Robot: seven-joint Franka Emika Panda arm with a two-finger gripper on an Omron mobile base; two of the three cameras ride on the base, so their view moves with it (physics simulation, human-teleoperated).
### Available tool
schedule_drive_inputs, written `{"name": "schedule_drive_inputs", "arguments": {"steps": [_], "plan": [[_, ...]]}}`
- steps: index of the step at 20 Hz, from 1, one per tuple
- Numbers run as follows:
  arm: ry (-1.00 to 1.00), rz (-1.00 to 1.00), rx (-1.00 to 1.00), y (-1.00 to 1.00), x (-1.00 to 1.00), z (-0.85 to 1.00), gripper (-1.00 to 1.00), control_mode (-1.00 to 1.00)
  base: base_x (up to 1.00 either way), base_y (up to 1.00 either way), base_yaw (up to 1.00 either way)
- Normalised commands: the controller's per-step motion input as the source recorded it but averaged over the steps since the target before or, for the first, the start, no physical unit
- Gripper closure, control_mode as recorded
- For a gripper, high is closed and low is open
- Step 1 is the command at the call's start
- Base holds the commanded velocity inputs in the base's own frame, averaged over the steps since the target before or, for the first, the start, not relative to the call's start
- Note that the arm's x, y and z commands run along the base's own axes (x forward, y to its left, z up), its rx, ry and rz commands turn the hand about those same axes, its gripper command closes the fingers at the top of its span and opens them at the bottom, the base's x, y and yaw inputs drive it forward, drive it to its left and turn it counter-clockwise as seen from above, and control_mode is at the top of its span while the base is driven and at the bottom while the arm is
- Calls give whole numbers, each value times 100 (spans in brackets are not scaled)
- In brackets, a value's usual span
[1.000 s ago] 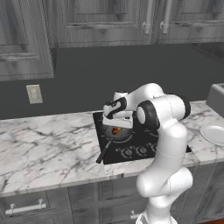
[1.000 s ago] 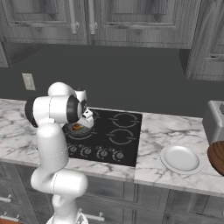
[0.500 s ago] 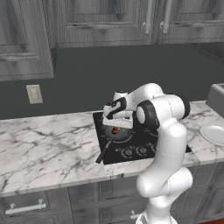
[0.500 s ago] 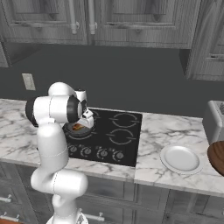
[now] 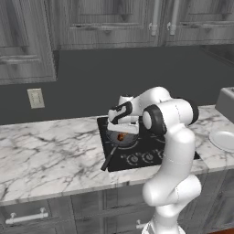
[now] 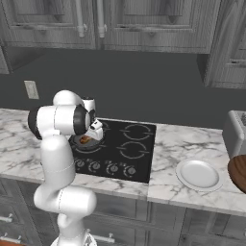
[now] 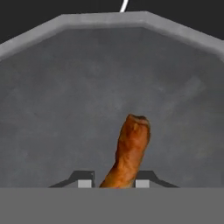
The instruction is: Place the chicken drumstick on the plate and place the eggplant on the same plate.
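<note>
Grey cabinets (image 5: 105, 23) over a dark backsplash; marble desk (image 5: 45, 155) runs across both base views. Black cooktop (image 6: 129, 149) set into the desk, knobs along its front edge. White arm (image 5: 171, 151) bends over the cooktop's front-left burner, wrist down into a dark frying pan (image 5: 119, 139) with its long handle pointing out over the cooktop's front corner toward the desk. Round white-grey plate (image 6: 199, 174) sits on the desk right of the cooktop, well apart from the pan; edge of a brown wooden board (image 6: 238, 174) just beyond it, and a grey toaster-like box (image 6: 238, 132) behind. Wall outlet (image 5: 35, 98) on the backsplash at left. Chicken drumstick (image 7: 130, 151) lies in the pan, orange-brown, thicker part between the tool's (image 7: 110, 183) two tips in the hand view, thin end pointing toward the pan's rim. Tool is narrowed close around the drumstick; both tips sit right beside it, firm contact can't be confirmed. Drumstick also visible as an orange spot (image 5: 121, 136) under the wrist.
</note>
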Motion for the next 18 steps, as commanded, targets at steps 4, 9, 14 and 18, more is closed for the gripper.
{"name": "schedule_drive_inputs", "arguments": {"steps": [4, 9, 14, 18], "plan": [[-2, 0, 0, -3, -2, 34, 100, -100, 0, 0, 0], [-5, 0, 0, -16, -30, 58, 100, -100, 0, 0, 0], [-5, 0, -1, -46, -52, 46, 100, -100, 0, 0, 0], [-4, 0, -1, -61, -69, 50, 100, -100, 0, 0, 0]]}}
